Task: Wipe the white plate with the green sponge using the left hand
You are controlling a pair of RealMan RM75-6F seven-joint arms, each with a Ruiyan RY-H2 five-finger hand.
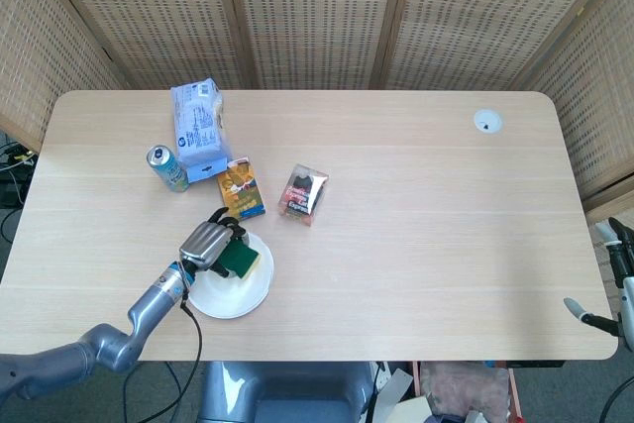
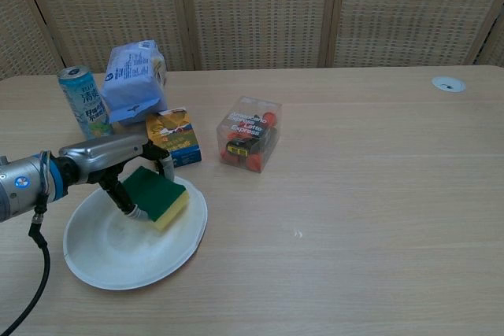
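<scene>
A round white plate [image 1: 236, 292] [image 2: 110, 258] lies near the table's front left edge. My left hand [image 1: 206, 243] [image 2: 110, 160] holds the green sponge [image 1: 239, 261] [image 2: 159, 195], yellow on its underside, and presses it on the plate's far right part. The fingers wrap the sponge's left side. My right hand [image 1: 612, 279] shows only as a sliver at the right border of the head view, its fingers visible, one tip over the table's right edge.
Behind the plate stand a yellow-blue carton [image 1: 241, 189] [image 2: 172, 139], a clear box of red items [image 1: 305, 193] [image 2: 250, 134], a drink can [image 1: 167, 167] [image 2: 83, 104] and a blue bag [image 1: 199, 129] [image 2: 131, 79]. A white grommet [image 1: 486, 122] sits far right.
</scene>
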